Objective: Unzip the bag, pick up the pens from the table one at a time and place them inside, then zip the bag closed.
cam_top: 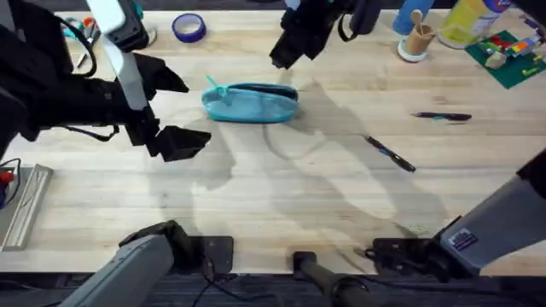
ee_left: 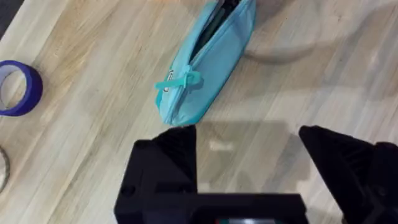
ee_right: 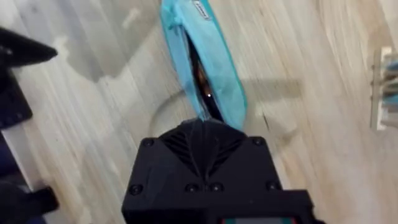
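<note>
The turquoise bag (cam_top: pixel 250 102) lies on the table (cam_top: pixel 281 205) at centre back, its zipper open along the top. Dark pens show through the slit (ee_right: pixel 200 81). My left gripper (cam_top: pixel 183 111) hovers just left of the bag's pull-tab end (ee_left: pixel 180 83), open and empty, with its fingers (ee_left: pixel 165 155) wide apart. My right gripper (cam_top: pixel 288 49) hangs high up behind the bag's right end with its fingertips (ee_right: pixel 202 134) pressed shut. Two dark pens lie on the wood at the right, one (cam_top: pixel 441 116) farther back and one (cam_top: pixel 391 153) nearer the middle.
A blue tape roll (cam_top: pixel 188 27) sits at the back left of the bag. At the back right stand a cup of wooden sticks (cam_top: pixel 416 38), a yellow bottle (cam_top: pixel 465 21) and a green plate of bricks (cam_top: pixel 514 55). A grey metal piece (cam_top: pixel 21 205) lies at the left edge.
</note>
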Controlling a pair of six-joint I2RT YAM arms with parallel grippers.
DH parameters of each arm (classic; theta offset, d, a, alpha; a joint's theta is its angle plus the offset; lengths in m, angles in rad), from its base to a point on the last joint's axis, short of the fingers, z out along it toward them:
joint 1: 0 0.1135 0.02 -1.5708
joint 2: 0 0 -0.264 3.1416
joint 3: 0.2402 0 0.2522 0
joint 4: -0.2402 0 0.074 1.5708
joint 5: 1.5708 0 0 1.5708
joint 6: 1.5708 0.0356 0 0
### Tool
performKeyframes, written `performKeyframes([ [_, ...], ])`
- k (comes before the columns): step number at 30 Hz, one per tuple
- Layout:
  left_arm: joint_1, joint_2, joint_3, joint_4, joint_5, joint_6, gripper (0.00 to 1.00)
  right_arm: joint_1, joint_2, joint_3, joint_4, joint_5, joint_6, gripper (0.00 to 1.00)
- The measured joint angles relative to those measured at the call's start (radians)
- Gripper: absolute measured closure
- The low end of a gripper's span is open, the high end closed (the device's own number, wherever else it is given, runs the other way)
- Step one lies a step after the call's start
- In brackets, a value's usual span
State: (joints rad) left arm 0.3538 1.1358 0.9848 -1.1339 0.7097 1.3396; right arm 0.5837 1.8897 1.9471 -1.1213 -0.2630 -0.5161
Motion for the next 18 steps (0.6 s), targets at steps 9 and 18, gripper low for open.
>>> performKeyframes([
  [9, 0.000, 0.000, 0.000, 0.000, 0.000, 0.000, 0.008, 0.027, 0.000, 0.000, 0.014, 0.000, -0.239, 0.971],
  [18, 0.000, 0.000, 0.000, 0.000, 0.000, 0.000, 0.007, 0.027, 0.058, 0.003, 0.046, 0.000, -0.338, 0.971],
])
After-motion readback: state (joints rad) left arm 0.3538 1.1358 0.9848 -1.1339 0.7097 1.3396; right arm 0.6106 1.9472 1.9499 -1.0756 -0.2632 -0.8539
